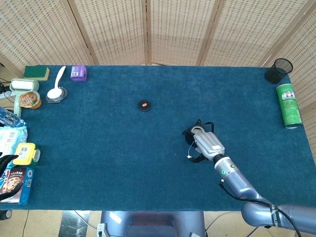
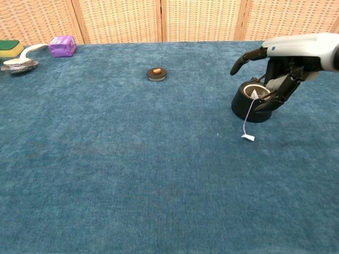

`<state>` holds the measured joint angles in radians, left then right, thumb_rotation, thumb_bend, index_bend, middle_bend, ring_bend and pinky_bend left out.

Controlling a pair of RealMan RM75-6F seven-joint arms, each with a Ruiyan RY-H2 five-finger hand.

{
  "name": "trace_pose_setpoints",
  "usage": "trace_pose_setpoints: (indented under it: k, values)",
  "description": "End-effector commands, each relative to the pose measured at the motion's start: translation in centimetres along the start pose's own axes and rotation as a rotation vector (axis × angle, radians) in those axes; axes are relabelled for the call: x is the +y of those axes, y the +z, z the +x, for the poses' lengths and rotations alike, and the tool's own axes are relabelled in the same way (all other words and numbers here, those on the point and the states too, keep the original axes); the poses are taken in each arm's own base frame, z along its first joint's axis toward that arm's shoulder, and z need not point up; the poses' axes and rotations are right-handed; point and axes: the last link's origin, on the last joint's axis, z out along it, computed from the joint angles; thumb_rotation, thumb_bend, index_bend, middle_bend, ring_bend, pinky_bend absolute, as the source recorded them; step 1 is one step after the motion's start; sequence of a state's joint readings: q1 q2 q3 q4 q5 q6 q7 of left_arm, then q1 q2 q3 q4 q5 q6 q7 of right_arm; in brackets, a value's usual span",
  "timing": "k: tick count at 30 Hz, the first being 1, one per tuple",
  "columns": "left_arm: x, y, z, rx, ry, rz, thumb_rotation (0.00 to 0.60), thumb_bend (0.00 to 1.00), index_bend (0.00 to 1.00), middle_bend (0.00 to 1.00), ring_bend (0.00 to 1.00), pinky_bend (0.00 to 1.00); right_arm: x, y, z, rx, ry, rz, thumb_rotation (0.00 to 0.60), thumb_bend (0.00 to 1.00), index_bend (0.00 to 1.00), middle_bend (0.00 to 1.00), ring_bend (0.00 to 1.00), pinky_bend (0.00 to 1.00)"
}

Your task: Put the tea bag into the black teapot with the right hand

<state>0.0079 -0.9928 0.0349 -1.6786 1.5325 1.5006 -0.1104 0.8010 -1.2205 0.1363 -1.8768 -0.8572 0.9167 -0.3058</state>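
Observation:
The black teapot [image 2: 253,109] stands on the blue table right of centre; in the head view only the teapot's [image 1: 188,134] left rim shows beside my right hand [image 1: 208,142]. The white tea bag [image 2: 255,94] lies inside the pot's mouth. Its string runs over the rim, and the paper tag [image 2: 248,137] lies on the cloth in front of the pot. My right hand [image 2: 286,66] hovers just over the pot with fingers spread, holding nothing. Dark fingers of my left hand [image 1: 8,160] show at the far left edge by the boxes.
The teapot's lid [image 2: 156,73] with an orange knob lies mid-table. A purple box [image 2: 62,46], spoon dish [image 2: 19,64] and sponge [image 2: 9,48] sit at the back left. A green can [image 1: 289,104] and black cup [image 1: 278,70] are at the far right; food packs [image 1: 17,168] crowd the left edge.

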Motion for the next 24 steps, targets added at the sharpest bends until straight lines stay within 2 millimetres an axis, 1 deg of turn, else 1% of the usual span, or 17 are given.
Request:
trace_pose_setpoints:
  k: [1,4,6,7,10,15,16,18,23,24]
  values:
    - [0.0,0.0,0.0,0.000,-0.001,0.002,0.600,0.29,0.18,0.19,0.08,0.13,0.6,-0.9,0.8,0.045,0.025,-0.013,0.600,0.26,0.16,1.00,1.00,1.00]
    - [0.0,-0.1,-0.2,-0.007,-0.004,0.006,0.600,0.29,0.18,0.19,0.08,0.13,1.8,-2.3,1.8,0.122,0.062,-0.037,0.600,0.26,0.17,0.99,1.00,1.00]
    - [0.0,-0.2,-0.4,-0.011,-0.003,0.006,0.600,0.29,0.18,0.19,0.08,0.13,2.5,-3.0,2.3,0.161,0.080,-0.046,0.600,0.26,0.19,0.97,1.00,1.00]
    - [0.1,-0.2,-0.4,-0.013,-0.002,0.004,0.600,0.29,0.18,0.19,0.08,0.13,3.2,-3.6,2.8,0.199,0.095,-0.058,0.600,0.26,0.21,0.95,1.00,1.00]
    - [0.2,-0.1,-0.5,-0.009,0.002,0.002,0.600,0.29,0.18,0.19,0.08,0.13,4.3,-4.8,3.4,0.255,0.107,-0.075,0.600,0.26,0.27,0.91,1.00,1.00]
    - [0.4,-0.1,-1.0,-0.019,0.004,0.008,0.600,0.29,0.18,0.19,0.08,0.13,6.6,-7.0,3.8,0.373,0.043,-0.139,0.600,0.26,0.40,0.87,0.99,1.00]
    - [0.4,-0.2,-1.2,-0.030,0.010,0.009,0.600,0.29,0.18,0.19,0.08,0.13,7.4,-7.5,3.8,0.398,0.003,-0.174,0.600,0.26,0.42,0.86,0.97,0.99]
    - [0.4,-0.2,-1.3,-0.042,0.021,0.011,0.600,0.29,0.18,0.19,0.08,0.13,8.2,-8.2,3.5,0.425,-0.028,-0.216,0.600,0.26,0.45,0.83,0.92,0.95]
    - [0.5,-0.4,-1.9,-0.048,0.010,0.023,0.600,0.29,0.18,0.19,0.08,0.13,9.9,-10.4,2.2,0.463,-0.090,-0.286,0.600,0.26,0.45,0.72,0.79,0.84]
    - [0.5,-0.5,-2.1,-0.053,0.007,0.024,0.600,0.29,0.18,0.19,0.08,0.13,10.3,-11.0,1.9,0.471,-0.110,-0.298,0.600,0.26,0.45,0.69,0.75,0.81]
